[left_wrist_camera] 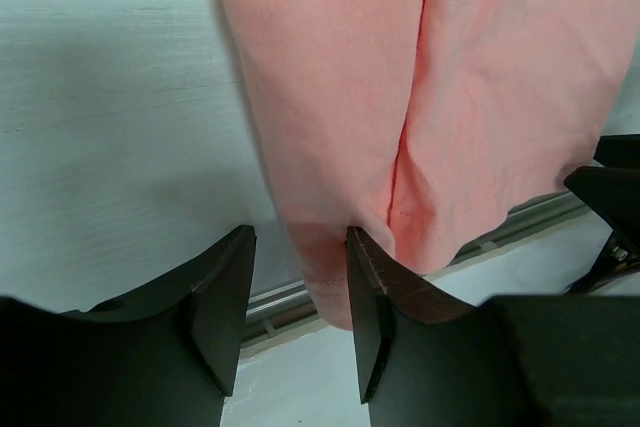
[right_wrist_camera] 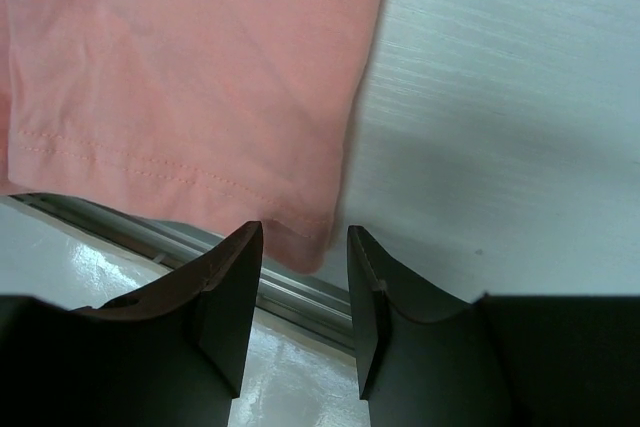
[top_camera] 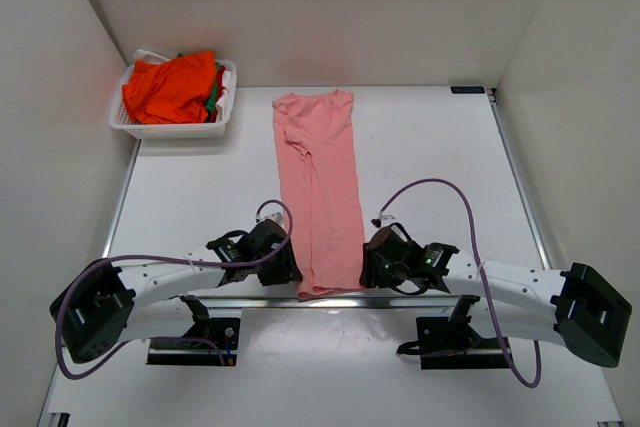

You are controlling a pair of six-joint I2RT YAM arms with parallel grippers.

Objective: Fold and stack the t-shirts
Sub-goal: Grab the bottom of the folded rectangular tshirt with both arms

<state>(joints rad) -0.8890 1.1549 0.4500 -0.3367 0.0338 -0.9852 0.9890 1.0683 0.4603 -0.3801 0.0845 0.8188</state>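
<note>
**Hem corners of the salmon-pink shirt [top_camera: 318, 197] bracketed by both grippers, ready to pinch for the crosswise fold.**

The shirt lies flat on the table [top_camera: 430, 167] as a long narrow strip just right of the white basket [top_camera: 170, 130]. Its collar end is level with the basket and its hem end is farthest from it, hanging slightly over the table edge. The orange shirt [top_camera: 170, 87] sits in the basket. The left gripper [left_wrist_camera: 300, 287] straddles the hem corner on the basket side, and the right gripper [right_wrist_camera: 305, 277] straddles the corner away from the basket. Both sets of jaws stand apart with cloth between them, and neither looks clamped yet. We judge that the pinch comes next. To do it well, we should catch every layer at each corner, then lift evenly and carry both corners together toward the collar end so the strip does not skew.
</note>
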